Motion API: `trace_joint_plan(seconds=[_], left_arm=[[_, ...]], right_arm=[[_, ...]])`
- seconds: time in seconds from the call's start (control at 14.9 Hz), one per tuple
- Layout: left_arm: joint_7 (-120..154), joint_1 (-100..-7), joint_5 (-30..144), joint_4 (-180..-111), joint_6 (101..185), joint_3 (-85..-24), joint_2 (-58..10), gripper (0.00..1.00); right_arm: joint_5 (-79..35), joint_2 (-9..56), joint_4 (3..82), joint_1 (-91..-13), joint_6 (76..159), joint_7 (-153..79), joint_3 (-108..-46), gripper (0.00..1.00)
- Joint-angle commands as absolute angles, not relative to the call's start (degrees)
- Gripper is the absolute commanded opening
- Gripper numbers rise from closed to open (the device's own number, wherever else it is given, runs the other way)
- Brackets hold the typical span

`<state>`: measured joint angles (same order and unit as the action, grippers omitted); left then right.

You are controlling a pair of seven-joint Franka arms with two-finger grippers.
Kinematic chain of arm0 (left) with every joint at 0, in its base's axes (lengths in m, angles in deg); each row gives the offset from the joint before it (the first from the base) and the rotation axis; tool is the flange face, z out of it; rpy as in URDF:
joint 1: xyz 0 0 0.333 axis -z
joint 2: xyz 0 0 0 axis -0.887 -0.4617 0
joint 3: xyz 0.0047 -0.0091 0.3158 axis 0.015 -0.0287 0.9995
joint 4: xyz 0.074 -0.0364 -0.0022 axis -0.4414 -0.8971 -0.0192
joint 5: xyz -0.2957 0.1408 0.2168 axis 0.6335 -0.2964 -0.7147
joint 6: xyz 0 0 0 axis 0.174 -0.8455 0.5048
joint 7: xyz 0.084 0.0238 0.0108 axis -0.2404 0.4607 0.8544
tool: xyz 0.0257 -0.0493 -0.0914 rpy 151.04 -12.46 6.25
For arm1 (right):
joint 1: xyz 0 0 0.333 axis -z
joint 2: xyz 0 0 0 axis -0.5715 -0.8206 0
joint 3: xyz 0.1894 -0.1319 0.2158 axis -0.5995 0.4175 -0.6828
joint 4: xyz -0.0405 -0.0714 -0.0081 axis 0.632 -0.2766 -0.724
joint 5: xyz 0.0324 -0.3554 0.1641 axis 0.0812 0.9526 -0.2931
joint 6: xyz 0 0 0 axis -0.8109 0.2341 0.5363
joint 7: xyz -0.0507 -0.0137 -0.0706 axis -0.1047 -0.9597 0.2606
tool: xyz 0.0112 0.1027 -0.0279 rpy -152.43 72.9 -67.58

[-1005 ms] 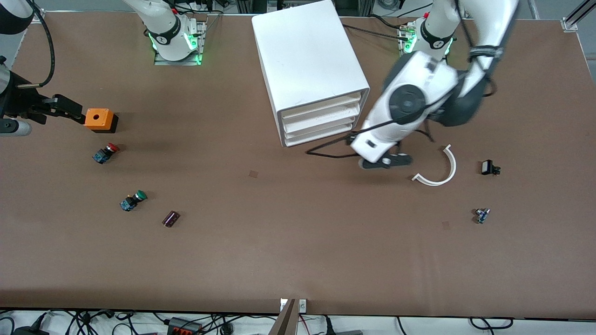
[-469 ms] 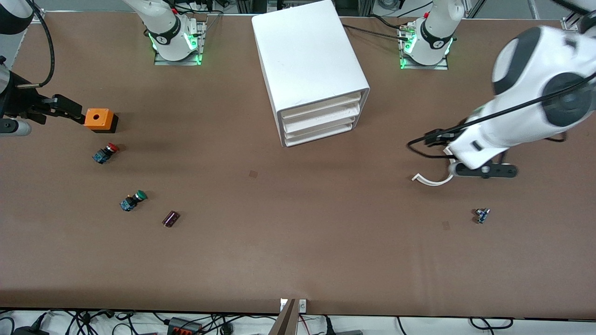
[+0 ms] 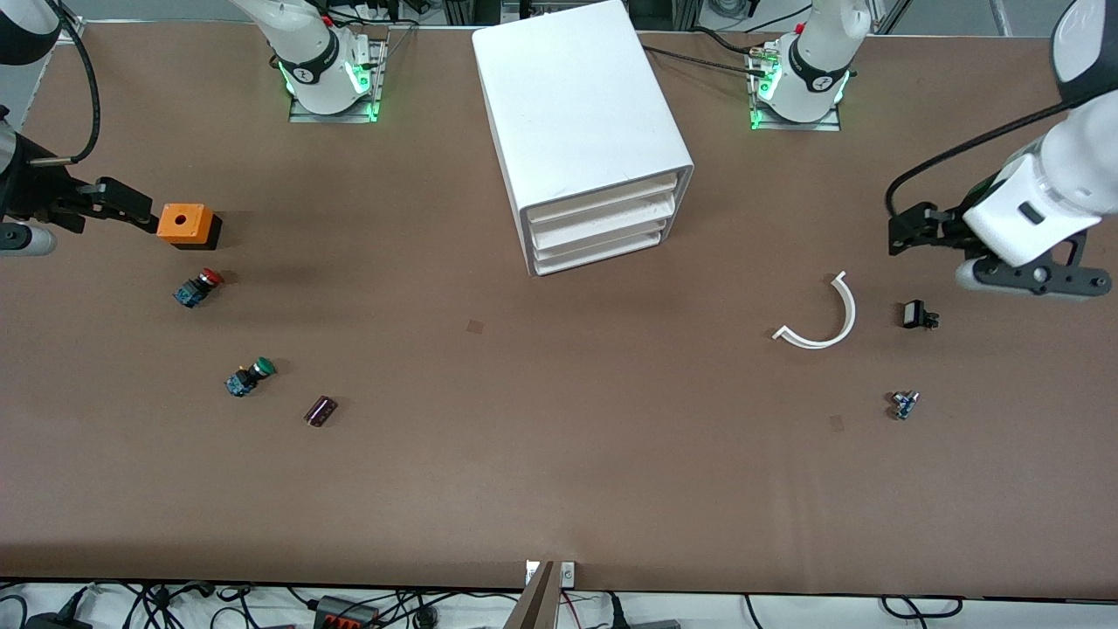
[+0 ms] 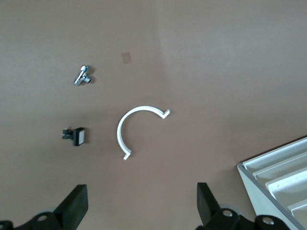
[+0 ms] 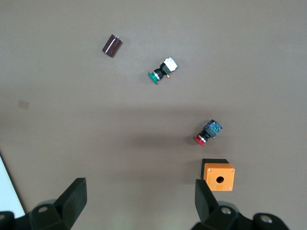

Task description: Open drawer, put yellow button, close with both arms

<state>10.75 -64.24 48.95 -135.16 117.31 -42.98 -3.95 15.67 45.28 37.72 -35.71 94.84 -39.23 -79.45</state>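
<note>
The yellow button is out of view. The white drawer cabinet [image 3: 585, 131] stands mid-table between the arm bases, and its drawers [image 3: 603, 229] are all shut; its corner shows in the left wrist view [image 4: 278, 177]. My left gripper [image 3: 904, 231] is open and empty, up over the table at the left arm's end, beside a white curved piece [image 3: 825, 319]. Its wrist view [image 4: 141, 206] shows only bare table between the fingers. My right gripper [image 3: 131, 205] is open and empty, with its tips beside an orange box [image 3: 185, 224]; bare table also lies between its fingers in its wrist view [image 5: 139, 201].
A red-capped button [image 3: 197, 287], a green-capped button [image 3: 249, 376] and a dark cylinder [image 3: 320, 410] lie at the right arm's end. A small black part [image 3: 917, 314] and a small metal part [image 3: 904, 404] lie at the left arm's end.
My left arm has swung from in front of the drawers out toward the left arm's end of the table. The right arm has not moved.
</note>
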Motion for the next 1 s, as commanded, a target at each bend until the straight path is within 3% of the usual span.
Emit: trace_joint_plan(seconds=[0.0, 0.2, 0.94], left_arm=[[8.5, -62.4, 50.9, -146.9, 127.2, -39.4, 4.1, 1.0], [7.8, -60.5, 50.7, -148.2, 127.9, -36.9, 4.6, 1.0], [6.8, -61.0, 50.0, -146.6, 124.5, -37.8, 4.7, 1.0]], right_arm=[[16.5, 46.9, 39.4, -35.4, 95.6, -38.4, -79.7, 1.0], [16.5, 46.8, 39.4, -35.6, 95.8, -38.3, -79.7, 1.0], [17.2, 46.6, 39.6, -35.6, 97.9, -38.1, -79.8, 1.0]])
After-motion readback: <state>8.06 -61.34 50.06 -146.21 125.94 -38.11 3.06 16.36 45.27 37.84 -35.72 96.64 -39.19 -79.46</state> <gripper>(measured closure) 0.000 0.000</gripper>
